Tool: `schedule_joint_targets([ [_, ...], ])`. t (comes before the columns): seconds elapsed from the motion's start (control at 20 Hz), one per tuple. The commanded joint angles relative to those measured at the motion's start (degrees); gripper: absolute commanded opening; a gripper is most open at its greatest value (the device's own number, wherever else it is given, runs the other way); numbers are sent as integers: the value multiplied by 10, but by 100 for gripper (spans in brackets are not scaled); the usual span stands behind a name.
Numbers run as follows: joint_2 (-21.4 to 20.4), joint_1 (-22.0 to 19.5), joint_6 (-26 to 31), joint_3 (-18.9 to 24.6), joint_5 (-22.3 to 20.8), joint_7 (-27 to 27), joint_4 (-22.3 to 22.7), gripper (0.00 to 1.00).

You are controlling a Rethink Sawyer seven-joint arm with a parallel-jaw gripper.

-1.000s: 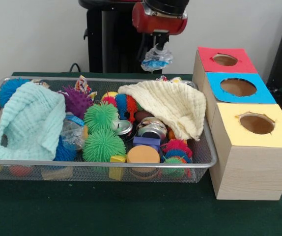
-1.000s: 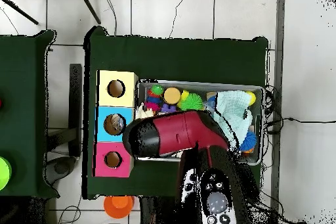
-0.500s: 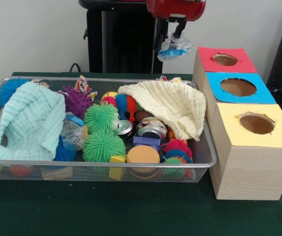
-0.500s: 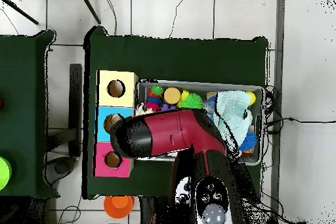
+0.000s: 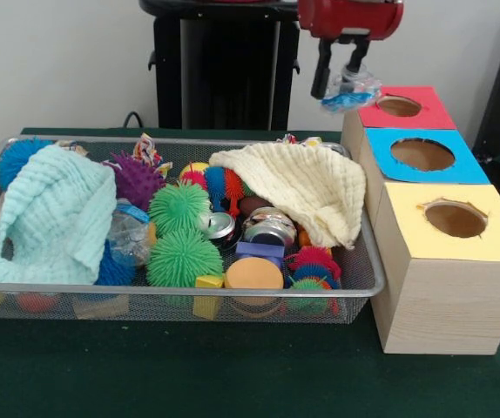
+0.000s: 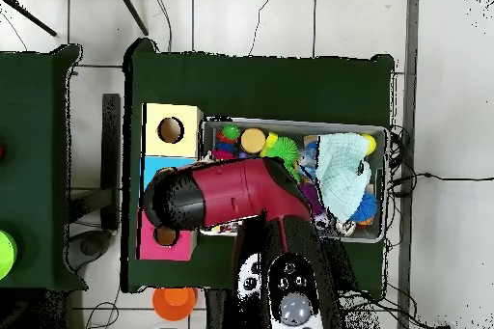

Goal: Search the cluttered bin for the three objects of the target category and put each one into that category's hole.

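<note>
Front view — crinkled clear plastic wrapper between black fingers.

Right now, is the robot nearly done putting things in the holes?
Not sure yet. The gripper holds a crumpled clear plastic wrapper in the air beside the red hole, not dropped in. I can't see inside the boxes, so earlier drops are unknown. The wire bin is full, and another clear plastic piece lies by the mint cloth.

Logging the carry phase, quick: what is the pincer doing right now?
Pincer: shut on a crumpled clear plastic wrapper with blue print, held in the air beside the red-topped box.
</note>
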Motion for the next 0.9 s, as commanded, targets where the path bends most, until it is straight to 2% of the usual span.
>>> schedule_joint_targets([
  [0.05, 31, 5, -68, 38, 32, 81, 52, 0],
  [0.2, 38, 12, -90, 35, 36, 88, 56, 0],
  [0.5, 41, 25, -91, 30, 54, 87, 52, 0],
  [0.9, 74, 39, -107, 32, 73, 94, 35, 0],
])
